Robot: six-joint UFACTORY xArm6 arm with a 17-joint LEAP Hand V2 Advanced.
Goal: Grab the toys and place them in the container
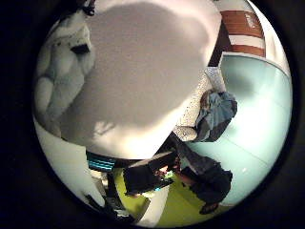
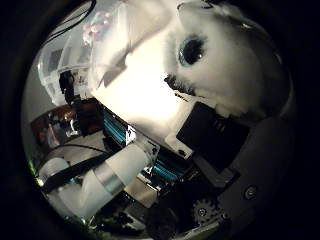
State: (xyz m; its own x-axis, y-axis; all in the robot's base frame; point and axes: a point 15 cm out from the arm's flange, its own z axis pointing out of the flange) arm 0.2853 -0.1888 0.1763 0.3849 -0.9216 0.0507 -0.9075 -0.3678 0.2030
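Note:
A white plush toy [image 2: 225,60] with a round blue eye fills much of the thumb side view, pressed close against my palm. Its fluffy body [image 1: 59,81] also shows at the edge of the little finger side view. My right hand [image 2: 215,132] is curled against it, with a black finger part lying across the fur, so the toy is held. A clear plastic container [image 2: 107,45] with something colourful inside stands on the white table [image 1: 143,71], which lies well below the hand, a broad shadow on it.
The table's edge [image 1: 190,102] runs diagonally, with pale teal floor [image 1: 257,109] and a yellow-green floor patch [image 1: 178,205] beyond it. My white arm segment [image 2: 115,170] shows beside the hand. Dark equipment [image 1: 143,176] sits off the table's edge.

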